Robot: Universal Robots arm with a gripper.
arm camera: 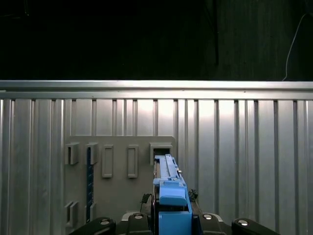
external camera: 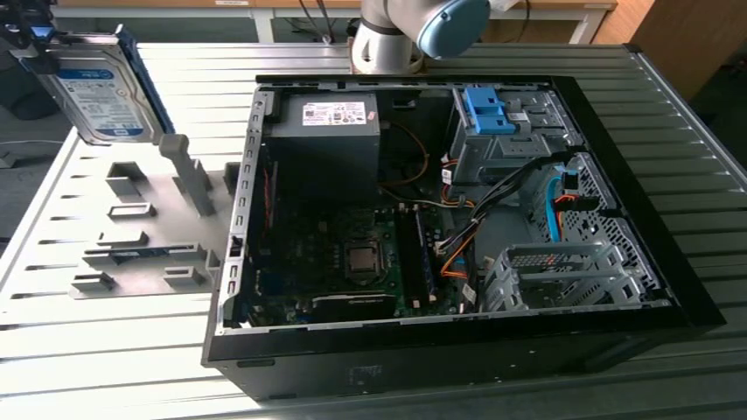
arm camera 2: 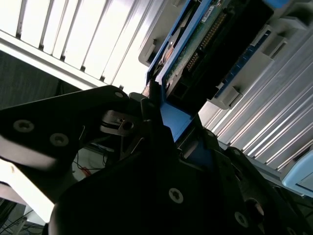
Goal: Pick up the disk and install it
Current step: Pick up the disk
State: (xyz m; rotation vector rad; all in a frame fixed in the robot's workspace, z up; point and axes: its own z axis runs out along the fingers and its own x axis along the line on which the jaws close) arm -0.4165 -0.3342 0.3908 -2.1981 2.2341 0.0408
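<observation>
The disk (external camera: 105,92) is a silver hard drive with a white and light-blue label and a blue carrier frame. It hangs on edge at the exterior view's far left, over the grey holder plate (external camera: 140,236). My gripper (external camera: 45,45) is shut on its upper end. In the first wrist view the disk (arm camera: 170,188) stands edge-on between my black fingers (arm camera: 139,218), close to an empty slot (arm camera: 160,149) of the plate. Its green circuit-board side (arm camera 2: 198,46) shows in the second wrist view.
An open black computer case (external camera: 653,262) lies on the ribbed metal table (external camera: 105,359), to the exterior view's right of the plate. Inside are a grey bay with a blue latch bracket (external camera: 485,109), a drive cage (external camera: 561,271), cables and a motherboard (external camera: 350,254). The arm's base (external camera: 397,35) stands behind the case.
</observation>
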